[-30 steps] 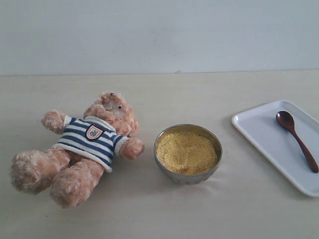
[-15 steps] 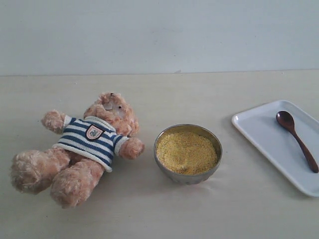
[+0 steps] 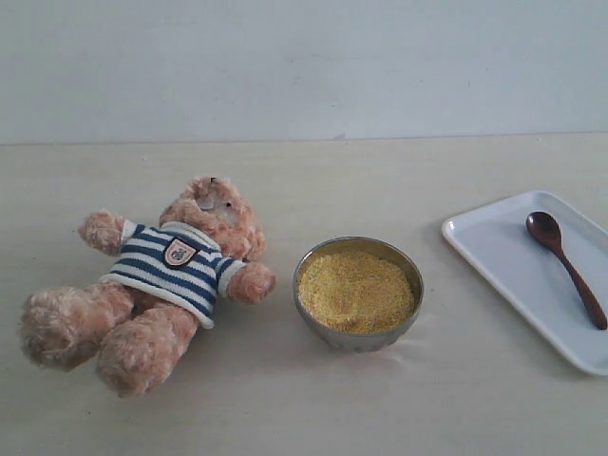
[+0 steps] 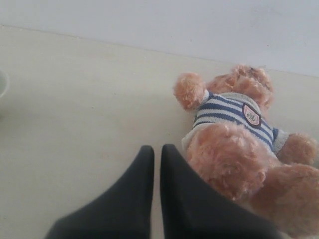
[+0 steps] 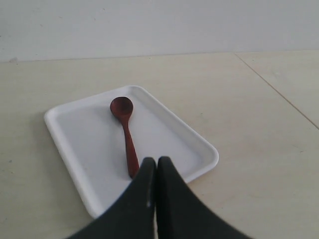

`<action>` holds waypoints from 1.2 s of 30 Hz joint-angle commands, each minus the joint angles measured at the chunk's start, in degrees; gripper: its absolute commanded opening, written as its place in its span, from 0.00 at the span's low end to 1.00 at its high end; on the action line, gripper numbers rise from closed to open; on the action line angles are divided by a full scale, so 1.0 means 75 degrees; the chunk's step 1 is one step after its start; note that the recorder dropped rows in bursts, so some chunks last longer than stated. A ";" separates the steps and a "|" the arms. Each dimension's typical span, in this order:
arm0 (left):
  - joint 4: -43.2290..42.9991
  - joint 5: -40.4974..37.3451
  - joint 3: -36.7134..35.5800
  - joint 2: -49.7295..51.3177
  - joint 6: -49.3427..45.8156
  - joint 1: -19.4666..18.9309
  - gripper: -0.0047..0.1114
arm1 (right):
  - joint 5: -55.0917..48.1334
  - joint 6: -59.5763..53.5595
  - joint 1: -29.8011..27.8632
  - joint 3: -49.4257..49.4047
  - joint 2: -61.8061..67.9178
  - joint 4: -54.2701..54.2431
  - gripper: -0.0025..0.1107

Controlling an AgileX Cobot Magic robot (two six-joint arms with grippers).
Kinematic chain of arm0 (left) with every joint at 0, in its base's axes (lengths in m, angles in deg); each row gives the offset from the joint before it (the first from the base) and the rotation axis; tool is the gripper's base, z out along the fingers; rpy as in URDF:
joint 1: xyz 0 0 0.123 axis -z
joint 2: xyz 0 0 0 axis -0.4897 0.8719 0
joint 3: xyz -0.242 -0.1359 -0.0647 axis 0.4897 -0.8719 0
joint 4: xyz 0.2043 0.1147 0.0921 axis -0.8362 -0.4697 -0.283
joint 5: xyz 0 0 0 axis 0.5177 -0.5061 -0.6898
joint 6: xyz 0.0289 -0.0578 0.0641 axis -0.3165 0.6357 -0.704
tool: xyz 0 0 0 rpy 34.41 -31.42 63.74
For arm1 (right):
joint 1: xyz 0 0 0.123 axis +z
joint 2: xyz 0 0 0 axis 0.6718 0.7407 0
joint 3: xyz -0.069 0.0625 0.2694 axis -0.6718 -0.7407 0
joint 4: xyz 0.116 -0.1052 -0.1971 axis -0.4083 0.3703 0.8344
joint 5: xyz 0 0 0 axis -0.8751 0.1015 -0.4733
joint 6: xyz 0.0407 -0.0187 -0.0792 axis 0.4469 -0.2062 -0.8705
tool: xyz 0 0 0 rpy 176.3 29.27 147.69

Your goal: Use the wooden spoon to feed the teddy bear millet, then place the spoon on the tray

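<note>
The teddy bear lies on its back at the left of the table, also seen in the left wrist view. A shiny metal bowl heaped with yellow millet stands beside it. The wooden spoon lies on the white tray at the right; in the right wrist view the spoon rests on the tray. My left gripper is shut and empty, well above the table. Also well above the table, my right gripper is shut and empty. Neither gripper shows in the exterior view.
A pale wall runs along the back of the beige table. A seam in the tabletop runs to the right of the tray. A small white rim shows at the edge of the left wrist view.
</note>
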 commanded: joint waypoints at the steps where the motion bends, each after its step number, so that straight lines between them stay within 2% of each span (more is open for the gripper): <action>1: -0.0569 0.0287 -0.0023 -0.0020 -0.0058 0.0053 0.08 | 0.0059 -0.0072 -0.0046 0.0003 -0.0039 0.0021 0.02; 6: -0.1553 0.0602 -0.0023 -0.0020 -0.0058 0.0053 0.08 | 0.0059 -0.0072 -0.0046 0.0003 -0.0039 0.0021 0.02; 36: -0.1553 0.0638 -0.0023 -0.0020 -0.0058 0.0053 0.08 | 0.0059 -0.0072 -0.0046 0.0003 -0.0039 0.0021 0.02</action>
